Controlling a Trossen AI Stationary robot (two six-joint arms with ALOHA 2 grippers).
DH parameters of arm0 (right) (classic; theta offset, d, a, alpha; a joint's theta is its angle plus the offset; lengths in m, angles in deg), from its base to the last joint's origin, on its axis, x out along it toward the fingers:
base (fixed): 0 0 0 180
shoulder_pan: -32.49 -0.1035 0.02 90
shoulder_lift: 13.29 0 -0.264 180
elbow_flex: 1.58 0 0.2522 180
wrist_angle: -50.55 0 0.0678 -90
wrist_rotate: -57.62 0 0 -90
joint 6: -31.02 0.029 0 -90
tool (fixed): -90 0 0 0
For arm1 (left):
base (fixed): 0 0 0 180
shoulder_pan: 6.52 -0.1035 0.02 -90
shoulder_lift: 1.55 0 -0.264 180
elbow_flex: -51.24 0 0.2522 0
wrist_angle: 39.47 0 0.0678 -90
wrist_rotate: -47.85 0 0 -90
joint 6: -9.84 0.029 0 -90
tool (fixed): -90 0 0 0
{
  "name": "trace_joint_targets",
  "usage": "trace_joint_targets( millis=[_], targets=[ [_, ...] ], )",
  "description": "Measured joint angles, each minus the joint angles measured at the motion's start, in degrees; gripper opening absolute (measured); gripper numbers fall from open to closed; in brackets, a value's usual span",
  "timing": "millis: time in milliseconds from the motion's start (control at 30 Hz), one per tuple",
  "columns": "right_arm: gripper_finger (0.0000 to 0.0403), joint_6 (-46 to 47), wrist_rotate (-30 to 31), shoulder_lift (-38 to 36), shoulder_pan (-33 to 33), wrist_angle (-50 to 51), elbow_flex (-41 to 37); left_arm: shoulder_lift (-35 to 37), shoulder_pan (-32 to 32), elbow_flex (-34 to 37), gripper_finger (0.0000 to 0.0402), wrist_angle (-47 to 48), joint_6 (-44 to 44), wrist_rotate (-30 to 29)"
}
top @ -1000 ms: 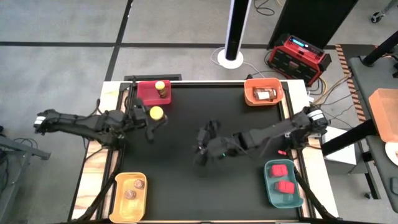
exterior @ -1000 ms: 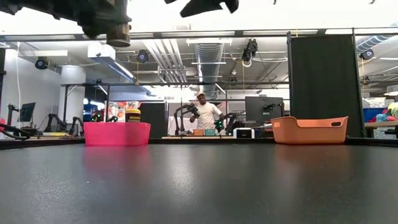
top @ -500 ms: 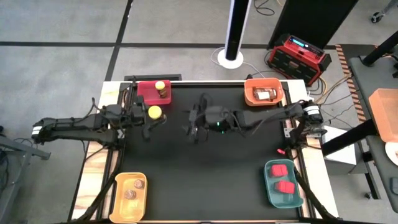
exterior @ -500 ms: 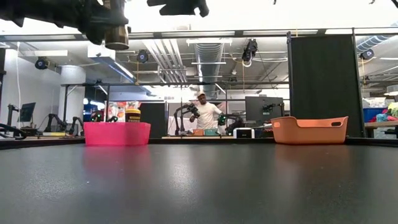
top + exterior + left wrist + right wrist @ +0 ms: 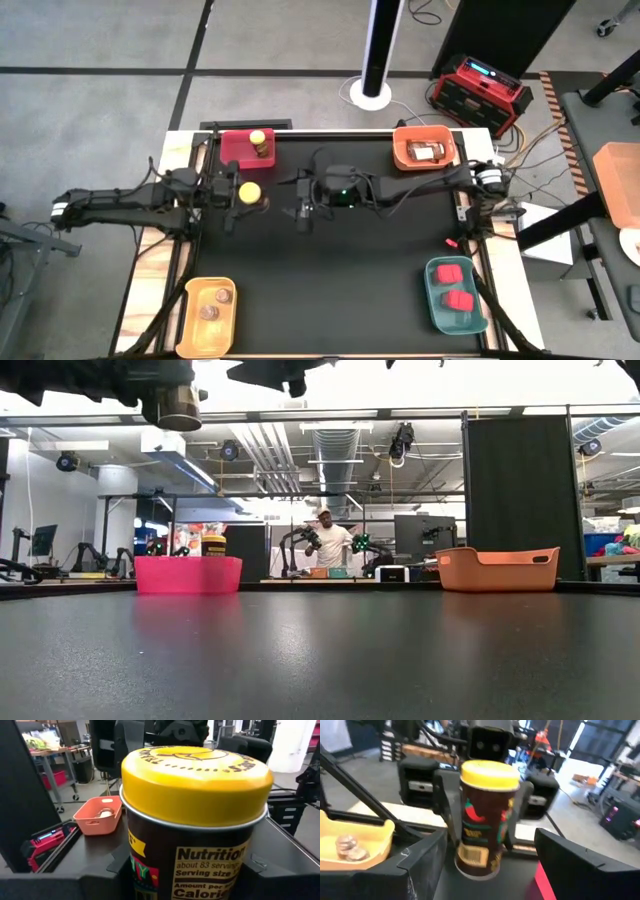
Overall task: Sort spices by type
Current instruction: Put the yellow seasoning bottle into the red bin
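Near edge of the black tabletop (image 5: 330,290), lower left of the high view: a yellow plastic bin (image 5: 190,318) w/ two tiny brownish round jars (image 5: 216,304) in it. Lower right: a teal plastic bin (image 5: 434,300) holding two red blocky containers (image 5: 455,285), one just behind the other.

Mid-frame, left of centre: the left tool (image 5: 243,195) was clamped on a dark jar with a yellow lid (image 5: 249,192), fingers on either side of its body. In the left wrist view the jar (image 5: 195,815) filled most of the frame, upright, nutrition label facing the lens. In the low view it hung at upper left (image 5: 172,405), well clear of the tabletop.

Right tool (image 5: 306,205) was just right of that jar, near centre of the high view, pointing toward it but apart from it. Its fingers (image 5: 420,865) stood apart w/ nothing between them; the right wrist view showed the held jar (image 5: 485,820) straight ahead in the left tool's grip.

Far edge, upper left of the high view: a red-pink plastic bin (image 5: 238,150) w/ a second yellow-lidded dark jar (image 5: 258,143) standing upright inside. Upper right: an orange plastic bin (image 5: 405,152) holding a brownish item (image 5: 427,151), too small to tell if one or two packets.

Beyond the tabletop in the low view, a person in a white top (image 5: 326,542) stood in the room, centre frame, between the pink and orange bins.
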Motion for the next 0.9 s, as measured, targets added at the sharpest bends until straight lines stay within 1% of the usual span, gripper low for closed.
trace_joint_targets(
  millis=[100, 267, 333, 600, 733, 900],
  targets=[
    [0.0295, 0.4, -2.1, 1.4, 0.0, -3.4, 0.0, -1.0, 0.0, 0.0, 0.0186, -0.6, 0.0, 0.1],
    [0.0299, 2.9, -2.0, 3.3, 0.2, -6.2, 0.6, -4.4, 0.0, 0.0, 0.0185, -6.7, -2.6, 0.1],
    [0.0297, 3.2, -2.0, 3.9, 0.3, -7.7, 0.7, -5.8, 0.0, 0.0, 0.0185, -7.6, -2.7, 0.0],
    [0.0276, 4.8, -1.7, 4.0, 0.5, -8.8, 0.7, -10.6, 0.0, -0.1, 0.0185, -10.7, -2.6, -0.1],
    [0.0263, 4.8, -1.6, 4.1, 0.5, -8.6, 0.7, -11.6, 0.1, -0.2, 0.0185, -13.8, -2.5, -0.1],
    [0.0244, 4.7, -1.8, 4.2, 0.5, -8.7, 0.7, -11.9, 0.1, -1.2, 0.0186, -13.5, -2.0, -0.1]
  ],
)
